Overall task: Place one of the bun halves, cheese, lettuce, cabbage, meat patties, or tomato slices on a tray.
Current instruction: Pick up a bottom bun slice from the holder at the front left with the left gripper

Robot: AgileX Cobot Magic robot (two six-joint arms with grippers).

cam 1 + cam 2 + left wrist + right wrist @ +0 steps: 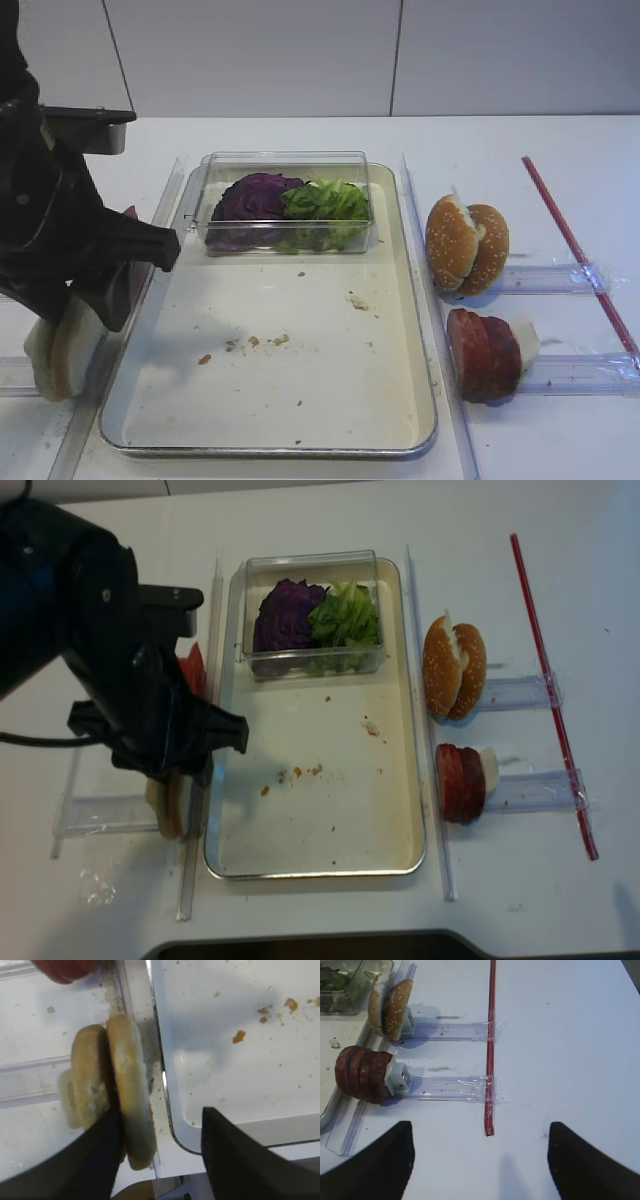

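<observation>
L gripper (160, 1155) wide apart astride pale bun half (131, 1095) beside tray (170, 1110); R gripper (480, 1160) apart.

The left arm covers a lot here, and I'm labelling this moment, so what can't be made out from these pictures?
- Pale bun halves: both high views hide most behind the left arm; the left wrist view cannot show whether a finger touches them.
- Tomato slices: only a red sliver shows beside the arm.
- Cheese: not identifiable anywhere.
- Right gripper: fingers cut off by the frame's bottom edge.
- Lettuce and cabbage: lower parts blurred by the clear box.
</observation>
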